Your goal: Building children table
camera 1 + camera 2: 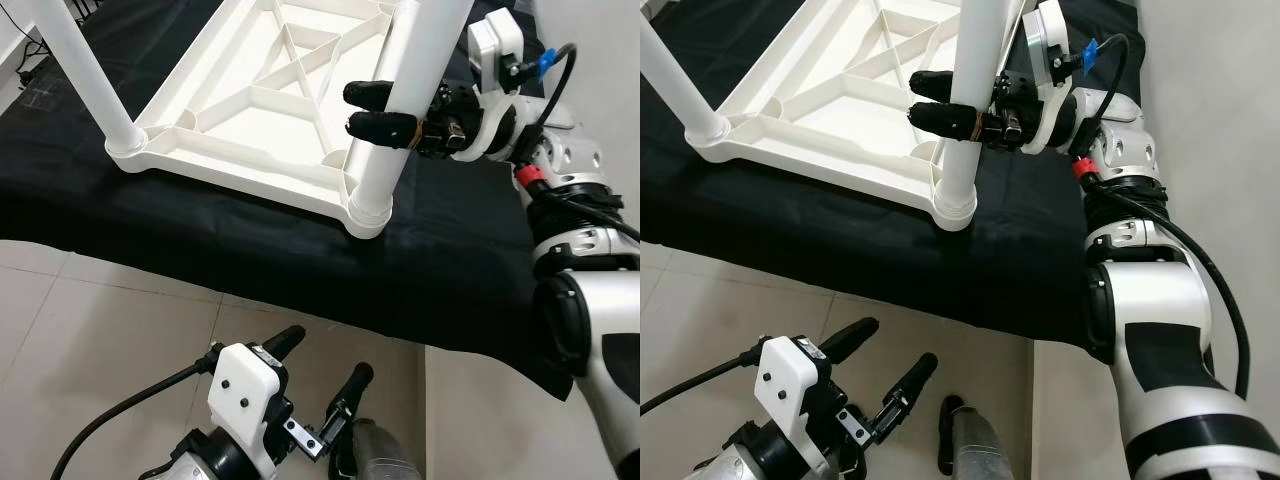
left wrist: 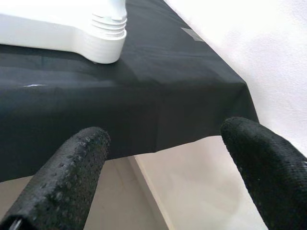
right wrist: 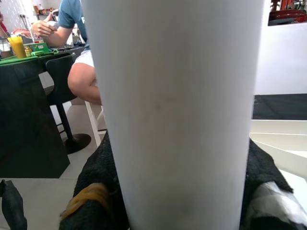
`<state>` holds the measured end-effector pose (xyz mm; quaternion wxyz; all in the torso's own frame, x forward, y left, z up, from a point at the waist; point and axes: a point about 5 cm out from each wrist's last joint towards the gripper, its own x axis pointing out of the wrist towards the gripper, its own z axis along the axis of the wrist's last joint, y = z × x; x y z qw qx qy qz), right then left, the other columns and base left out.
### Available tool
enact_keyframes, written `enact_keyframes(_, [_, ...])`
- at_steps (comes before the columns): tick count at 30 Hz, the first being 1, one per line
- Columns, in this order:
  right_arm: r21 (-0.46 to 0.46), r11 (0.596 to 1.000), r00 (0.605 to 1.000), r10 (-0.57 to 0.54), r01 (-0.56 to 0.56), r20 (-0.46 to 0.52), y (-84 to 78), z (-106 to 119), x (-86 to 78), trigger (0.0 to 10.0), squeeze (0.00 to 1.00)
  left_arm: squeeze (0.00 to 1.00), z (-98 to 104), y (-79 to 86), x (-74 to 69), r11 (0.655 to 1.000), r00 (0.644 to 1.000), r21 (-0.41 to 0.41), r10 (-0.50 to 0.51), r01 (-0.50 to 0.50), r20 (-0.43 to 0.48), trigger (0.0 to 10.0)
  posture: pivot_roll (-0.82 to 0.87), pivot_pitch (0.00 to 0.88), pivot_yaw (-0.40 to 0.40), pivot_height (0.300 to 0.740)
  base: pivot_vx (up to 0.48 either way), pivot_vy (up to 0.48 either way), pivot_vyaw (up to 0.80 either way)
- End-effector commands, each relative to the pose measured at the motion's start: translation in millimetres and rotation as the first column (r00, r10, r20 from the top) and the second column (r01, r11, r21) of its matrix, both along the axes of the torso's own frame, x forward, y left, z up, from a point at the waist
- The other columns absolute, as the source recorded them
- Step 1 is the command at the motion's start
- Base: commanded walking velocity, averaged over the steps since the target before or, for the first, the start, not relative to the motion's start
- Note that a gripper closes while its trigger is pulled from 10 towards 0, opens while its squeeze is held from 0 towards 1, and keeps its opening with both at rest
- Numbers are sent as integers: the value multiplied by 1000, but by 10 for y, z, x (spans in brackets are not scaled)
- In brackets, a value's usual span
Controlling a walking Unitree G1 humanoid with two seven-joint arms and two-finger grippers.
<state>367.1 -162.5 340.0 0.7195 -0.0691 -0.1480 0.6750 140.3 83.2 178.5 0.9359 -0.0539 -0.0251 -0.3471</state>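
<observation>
The white plastic children's table top (image 1: 270, 110) lies upside down on a black cloth (image 1: 200, 240). A white leg (image 1: 405, 90) stands in the near right corner socket (image 1: 368, 210). My right gripper (image 1: 352, 110) is shut on this leg from the right side, a black finger on either side of it, above the socket. In the right wrist view the leg (image 3: 177, 110) stands between the fingers (image 3: 96, 191). Another leg (image 1: 85, 70) stands in the near left corner. My left gripper (image 1: 328, 353) hangs open in front of the cloth-covered surface, holding nothing.
The cloth-covered surface ends at a front edge (image 2: 192, 143) just before the table's corner; pale tiled floor (image 1: 100, 330) lies below. A white wall (image 2: 249, 48) runs along the right. Behind the leg, a person (image 3: 76, 43) sits at a dark table.
</observation>
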Motion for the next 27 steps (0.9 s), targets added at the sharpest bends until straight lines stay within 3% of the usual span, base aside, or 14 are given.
enact_keyframes(1, [-56,988,989,-138,141,62,-269,-55,-35,0,0,0,-73,-1,36,1000,1000,9,10,-10,-23,10000,76,275,-105,740,0,0,0])
enact_keyframes(5, [-83,940,943,-329,332,46,-447,-134,-92,0,0,0,-97,-16,85,1000,1000,1,17,-17,-16,10000,43,253,-130,740,0,0,0])
enact_keyframes(7, [-104,829,830,-556,550,-42,-471,-411,-232,0,0,0,-174,-29,171,1000,1000,4,19,-19,-14,10000,-6,168,-185,740,0,0,0])
enact_keyframes(8, [-104,829,830,-556,550,-42,-471,-411,-232,0,0,0,-174,-29,171,1000,1000,4,19,-19,-14,10000,-6,168,-185,740,0,0,0])
enact_keyframes(9, [-118,773,771,-632,623,-73,-453,-546,-309,0,0,0,-212,-29,208,1000,1000,7,19,-19,-15,10000,-6,168,-185,740,0,0,0])
enact_keyframes(11, [-117,299,281,-948,947,-150,-290,-1229,-515,0,0,0,-348,-12,329,1000,999,12,23,-23,-27,10000,-60,83,-199,740,0,0,0])
enact_keyframes(12, [-181,227,195,-964,957,-178,-38,-1586,-652,0,0,0,-415,-29,428,1000,999,13,22,-22,-33,10000,-52,14,-188,740,0,0,0])
enact_keyframes(13, [-181,227,195,-964,957,-178,-38,-1586,-652,0,0,0,-415,-29,428,1000,999,13,22,-22,-33,10000,-52,14,-188,740,0,0,0])
enact_keyframes(14, [-218,210,168,-966,953,-198,150,-1779,-760,0,0,0,-456,-43,496,1000,999,13,20,-20,-36,10000,-52,14,-188,740,0,0,0])
enact_keyframes(16, [-215,347,298,-926,913,-232,488,-1860,-611,0,0,0,-513,-53,633,1000,999,13,20,-20,-44,10000,-47,0,-171,740,0,0,0])
enact_keyframes(24, [-152,438,377,-872,886,-312,847,-1599,-344,118,0,0,-576,62,784,997,997,18,75,-75,-30,10000,-22,0,-173,740,0,0,0])
enact_keyframes(25, [-137,465,403,-854,874,-329,928,-1536,-342,4745,0,0,-577,82,801,996,996,18,89,-89,-23,10000,-22,0,-170,740,0,0,0])
enact_keyframes(26, [-137,465,403,-854,874,-329,928,-1536,-342,4745,0,0,-577,82,801,996,996,18,89,-89,-23,10000,-22,0,-170,740,0,0,0])
enact_keyframes(27, [-121,488,420,-833,864,-359,1022,-1475,-372,10000,0,0,-585,92,819,995,995,15,95,-95,-15,10000,-19,0,-169,740,0,0,0])
